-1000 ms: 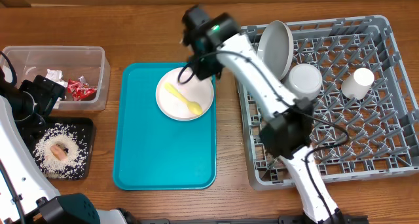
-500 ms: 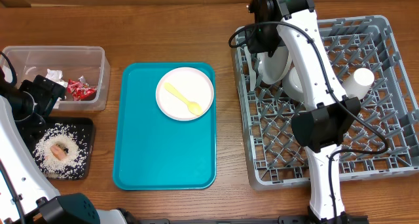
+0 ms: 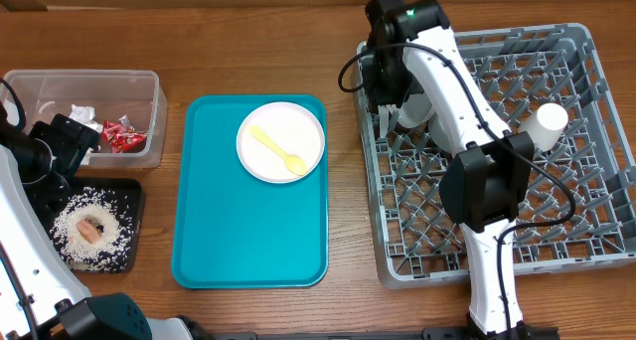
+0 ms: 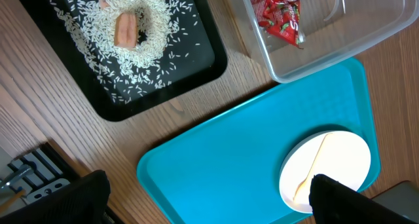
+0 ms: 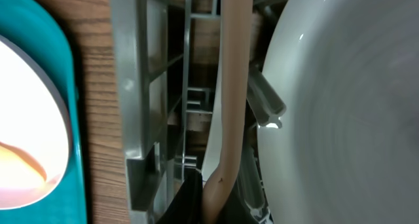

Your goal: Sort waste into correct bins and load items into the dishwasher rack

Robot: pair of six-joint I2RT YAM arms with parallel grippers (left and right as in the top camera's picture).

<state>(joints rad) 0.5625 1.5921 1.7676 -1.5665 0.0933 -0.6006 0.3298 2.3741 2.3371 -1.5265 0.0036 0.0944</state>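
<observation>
Rack (image 3: 556,231), grey, bench right: right gripper (image 5: 216,198) clamped narrow on pale utensil (image 5: 230,86), upright at the rack's left edge beside grey plate (image 5: 340,106). Left gripper (image 4: 206,199): jaws wide, empty, near black tray (image 4: 203,54) of rice. Pinkish-white plate (image 3: 298,126) with yellow utensil (image 3: 278,149): on teal tray (image 3: 248,231).

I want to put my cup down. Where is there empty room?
The teal tray is bare in front of the white plate. The rack is free at its near right, in front of the small cup. Its far left corner is crowded: the right gripper holds a pale utensil beside a grey plate.
</observation>
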